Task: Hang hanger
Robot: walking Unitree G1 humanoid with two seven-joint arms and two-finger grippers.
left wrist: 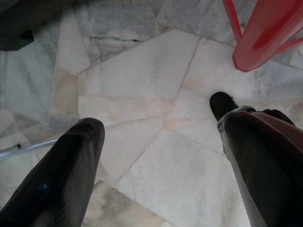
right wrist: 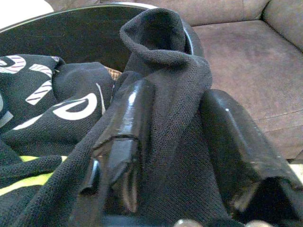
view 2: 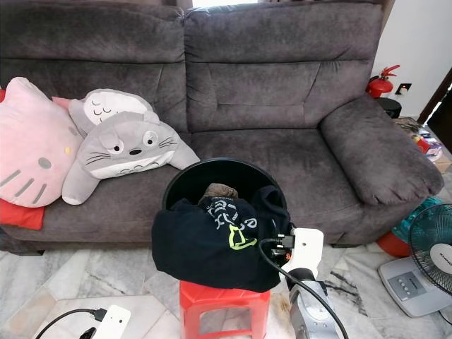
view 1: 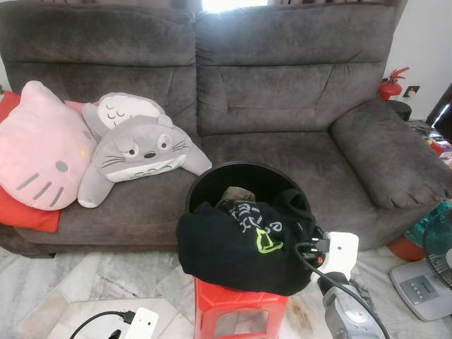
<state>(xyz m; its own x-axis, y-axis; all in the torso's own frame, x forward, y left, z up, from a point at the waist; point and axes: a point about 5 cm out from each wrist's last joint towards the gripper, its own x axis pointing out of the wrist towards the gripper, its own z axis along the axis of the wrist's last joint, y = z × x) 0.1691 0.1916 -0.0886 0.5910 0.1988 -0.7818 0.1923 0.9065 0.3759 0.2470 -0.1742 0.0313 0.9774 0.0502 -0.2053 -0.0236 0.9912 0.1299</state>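
Note:
A black garment (view 1: 226, 251) with white and yellow-green print lies heaped in and over the front of a round black bin (view 1: 212, 176), which stands on a red plastic stool (view 1: 240, 300). My right gripper (right wrist: 180, 94) is at the bin's right rim, shut on a fold of the black garment (right wrist: 175, 61), with the cloth bunched between both fingers (right wrist: 128, 137). My left gripper (left wrist: 156, 116) hangs low at the left, open, with nothing between its fingers above the marble floor (left wrist: 142, 71).
A grey sofa (view 1: 296, 85) stands right behind the bin, with a grey plush (view 1: 141, 152) and a pink cushion (view 1: 39, 148) on its left seat. A floor fan (view 1: 434, 261) stands at the right, and a red fire extinguisher (view 1: 390, 85) behind the armrest. The stool's leg (left wrist: 265, 38) is near my left gripper.

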